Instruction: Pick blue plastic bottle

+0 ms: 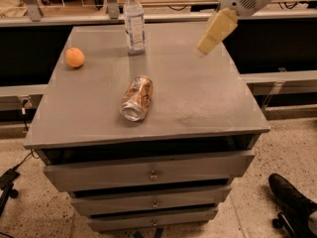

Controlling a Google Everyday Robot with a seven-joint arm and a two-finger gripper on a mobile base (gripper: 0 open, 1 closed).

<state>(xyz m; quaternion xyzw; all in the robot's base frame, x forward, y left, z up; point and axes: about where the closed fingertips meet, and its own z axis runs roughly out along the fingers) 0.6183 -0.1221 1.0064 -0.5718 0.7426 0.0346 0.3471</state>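
The blue plastic bottle (134, 22), clear with a white cap and a pale label, stands upright near the far edge of the grey cabinet top (198, 98). My gripper (214, 33) hangs from the white arm at the upper right, above the far right part of the top. It is well to the right of the bottle and holds nothing that I can see.
A crushed gold-brown can (137, 98) lies on its side in the middle of the top. An orange (75, 57) sits at the far left. The cabinet has several drawers (153, 172) at the front. A dark shoe (292, 197) is on the floor at lower right.
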